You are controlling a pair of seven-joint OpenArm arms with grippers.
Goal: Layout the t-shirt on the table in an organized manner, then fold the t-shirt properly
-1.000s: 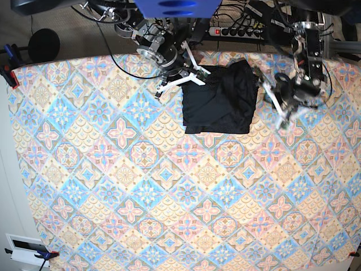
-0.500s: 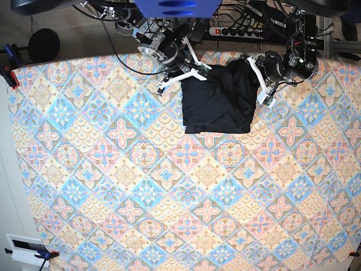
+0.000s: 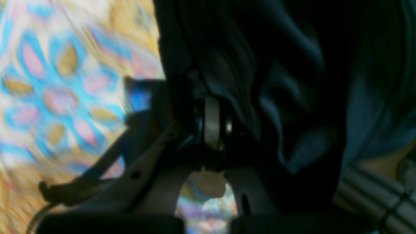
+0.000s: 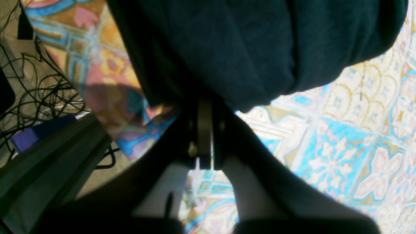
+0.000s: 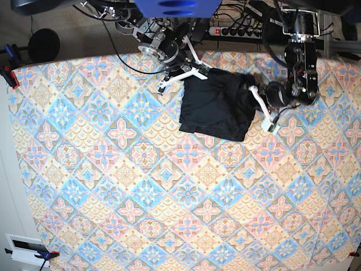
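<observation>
The black t-shirt (image 5: 217, 106) lies folded into a skewed rectangle near the far edge of the patterned table (image 5: 141, 186). My right gripper (image 5: 206, 72) is at its far left corner. In the right wrist view it (image 4: 204, 130) is shut on the hem of the dark fabric (image 4: 247, 48). My left gripper (image 5: 252, 89) sits at the shirt's far right corner. The left wrist view is blurred, but shows it (image 3: 212, 126) shut with rumpled black cloth (image 3: 279, 97) bunched around the fingertips, above the table cloth (image 3: 48, 81).
A power strip and tangled cables (image 5: 237, 31) run behind the table's far edge, with more cables (image 4: 39, 87) off the table. A round black object (image 5: 44, 44) sits off the far left corner. Clamps (image 5: 8, 73) hold the left edge. A white box (image 5: 25, 248) sits at the near left.
My left gripper swung from beside the shirt to its far right corner, then pulled that corner toward the near side. The shirt now lies skewed. My right gripper stayed on the far left corner.
</observation>
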